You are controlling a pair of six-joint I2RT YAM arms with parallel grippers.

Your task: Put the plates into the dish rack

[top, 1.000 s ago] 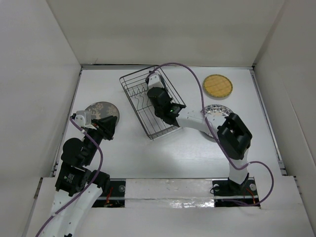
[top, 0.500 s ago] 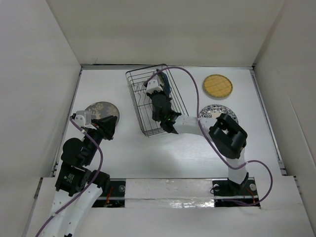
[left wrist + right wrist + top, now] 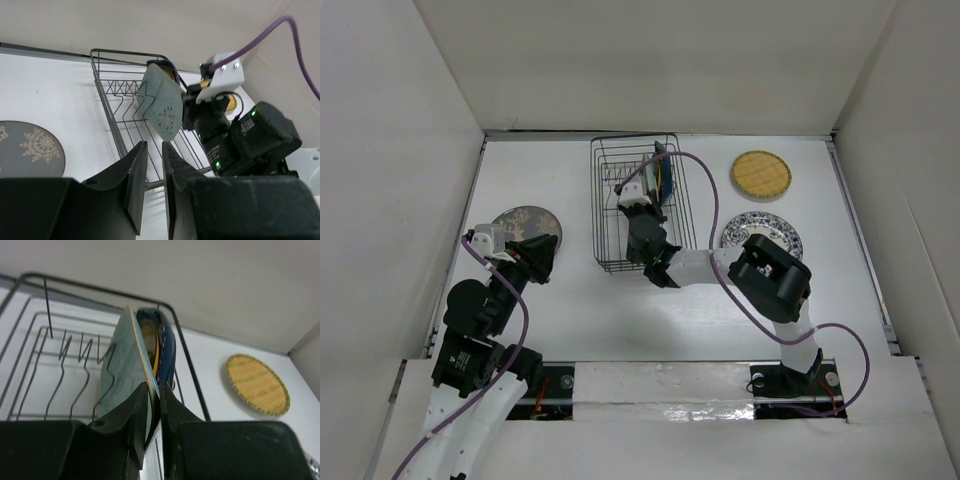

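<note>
My right gripper (image 3: 154, 390) is shut on the lower edge of the pale green glass plate (image 3: 125, 367), which stands upright in the wire dish rack (image 3: 47, 315). Behind it in the rack stand a yellow plate (image 3: 157, 347) and the dark blue plate (image 3: 167, 345). From above, the right gripper (image 3: 642, 187) is over the rack (image 3: 610, 215). The grey floral plate (image 3: 520, 221) lies on the table at the left. Just beside that plate, my left gripper (image 3: 537, 256) is shut and holds nothing. A second yellow plate (image 3: 761, 174) and the black-and-white patterned plate (image 3: 761, 231) lie to the right.
White walls enclose the table on three sides. The right arm's elbow (image 3: 768, 280) hangs over the table below the patterned plate. A purple cable (image 3: 715, 200) loops above the rack's right side. In the left wrist view the rack (image 3: 112, 115) sits just ahead of the left gripper (image 3: 153, 147).
The rack has turned from slanted to square with the table and shifted slightly right. The right arm shifted, uncovering more of the patterned plate. The left arm stayed still.
</note>
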